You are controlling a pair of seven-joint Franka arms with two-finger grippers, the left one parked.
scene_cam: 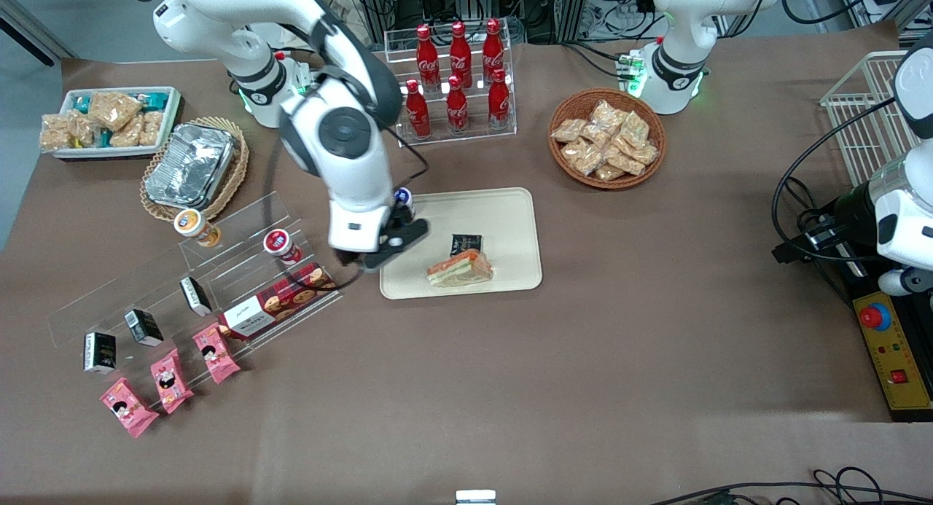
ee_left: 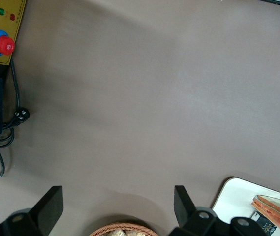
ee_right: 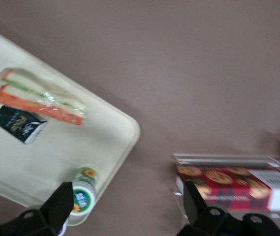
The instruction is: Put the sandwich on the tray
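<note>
The sandwich (scene_cam: 461, 268), a clear-wrapped wedge with orange, red and green filling, lies on the cream tray (scene_cam: 503, 221), on the part nearer the front camera. It also shows in the right wrist view (ee_right: 39, 96) and the left wrist view (ee_left: 276, 212). My right gripper (scene_cam: 396, 243) hovers over the tray's edge toward the working arm's end, apart from the sandwich. In the right wrist view the gripper (ee_right: 128, 199) is open and empty, its fingers (ee_right: 63, 199) wide apart over the tray (ee_right: 56, 147) corner and bare table.
A black packet (scene_cam: 466, 243) lies on the tray beside the sandwich. A small cup (ee_right: 83, 196) stands at the tray's edge by the gripper. An acrylic rack holds a cookie box (scene_cam: 273, 304) and cups. Cola bottles (scene_cam: 455, 75), a snack basket (scene_cam: 606, 137) and a foil pan (scene_cam: 189, 162) stand farther back.
</note>
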